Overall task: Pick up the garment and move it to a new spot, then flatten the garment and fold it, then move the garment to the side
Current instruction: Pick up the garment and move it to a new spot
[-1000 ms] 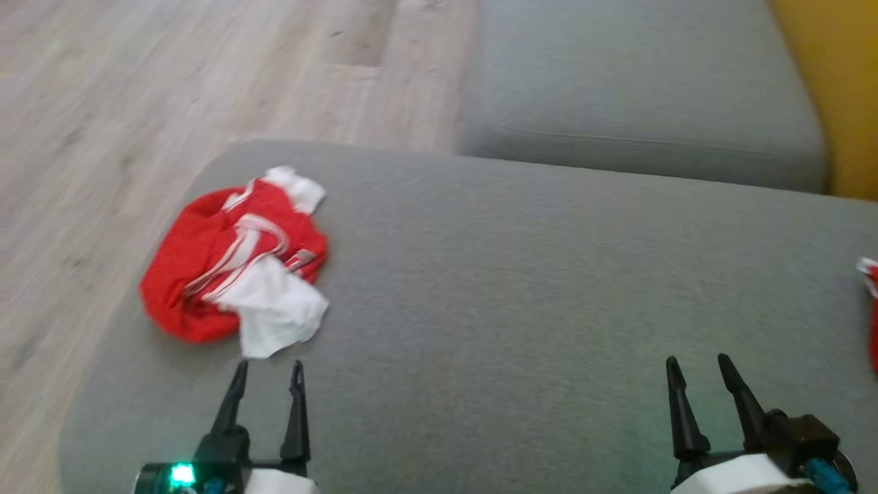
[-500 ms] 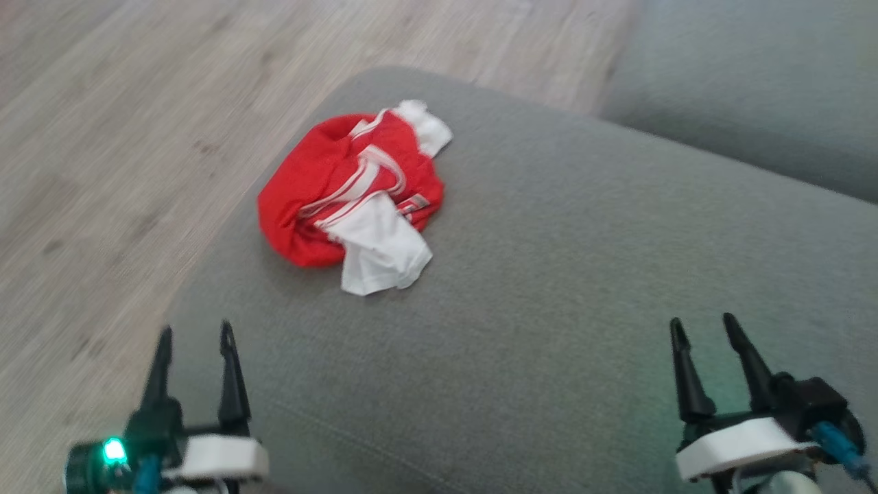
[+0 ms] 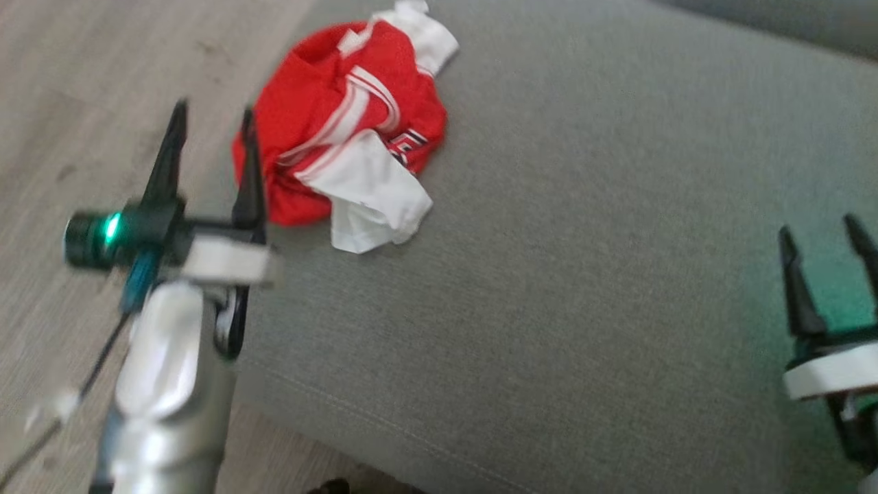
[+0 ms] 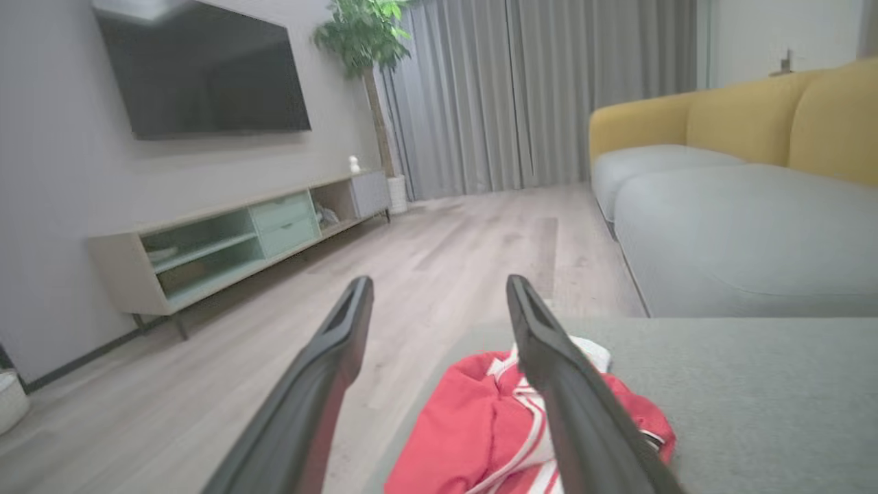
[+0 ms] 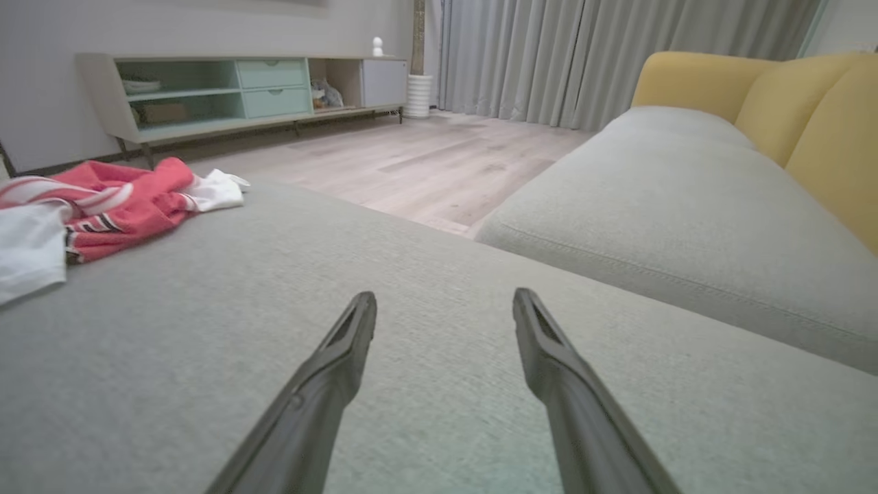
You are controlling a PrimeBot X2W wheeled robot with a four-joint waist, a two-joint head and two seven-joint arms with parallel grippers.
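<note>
A crumpled red garment [image 3: 329,130] with white stripes and white sleeves lies near the left corner of a grey sofa cushion [image 3: 583,240]. My left gripper [image 3: 214,116] is raised, open and empty, its tips just left of the garment. In the left wrist view the garment [image 4: 473,432] lies below and ahead of the open left gripper [image 4: 439,288]. At the right edge my right gripper [image 3: 820,233] hovers over the cushion, open and empty. The right wrist view has the garment [image 5: 103,202] at far left, well away from the right gripper [image 5: 446,302].
Wooden floor [image 3: 82,89] runs along the cushion's left edge. A second grey cushion [image 5: 672,199] with a yellow backrest [image 5: 809,110] lies beyond. A TV cabinet [image 4: 226,240], a wall TV [image 4: 206,75], a potted plant [image 4: 363,41] and curtains [image 4: 535,89] stand across the room.
The head camera has swung left and down, so the whole picture shifted. My left arm has risen and its gripper now stands beside the garment. The garment lies as before.
</note>
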